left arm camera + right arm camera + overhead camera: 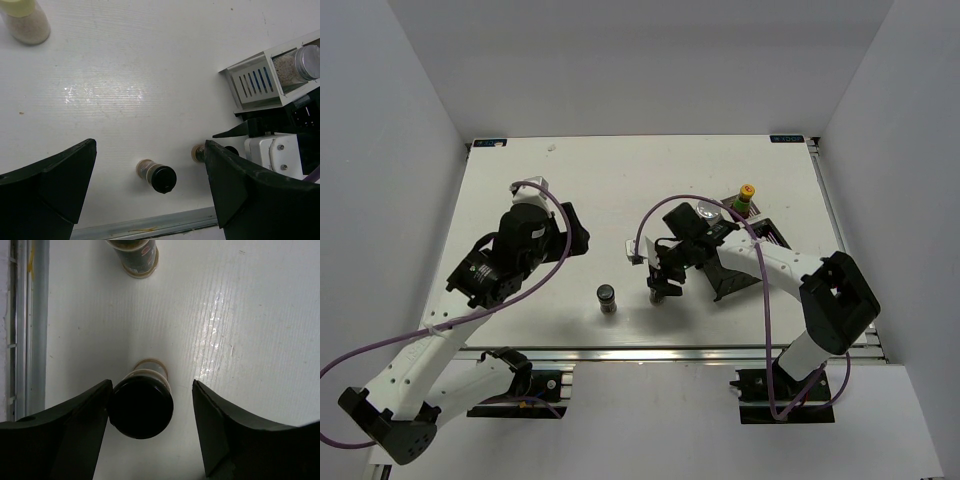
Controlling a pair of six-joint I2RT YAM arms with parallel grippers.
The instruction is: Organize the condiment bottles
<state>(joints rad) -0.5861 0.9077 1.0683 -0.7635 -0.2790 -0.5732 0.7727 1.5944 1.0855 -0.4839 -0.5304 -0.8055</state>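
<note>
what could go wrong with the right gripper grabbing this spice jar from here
1. The black-capped spice jar sits off-centre in the open right gripper, close against one finger. Closing may shove or tip it instead of clamping it squarely.
2. The second spice jar stands close by, so a careless swing after the lift could knock it over.

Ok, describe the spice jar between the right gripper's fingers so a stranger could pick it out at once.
Look to the near strip of the white table, about midway along it, where two short dark jars stand upright. The one meant is the black-capped jar framed by the open fingers of the right gripper; its twin stands alone with nothing around it.
</note>
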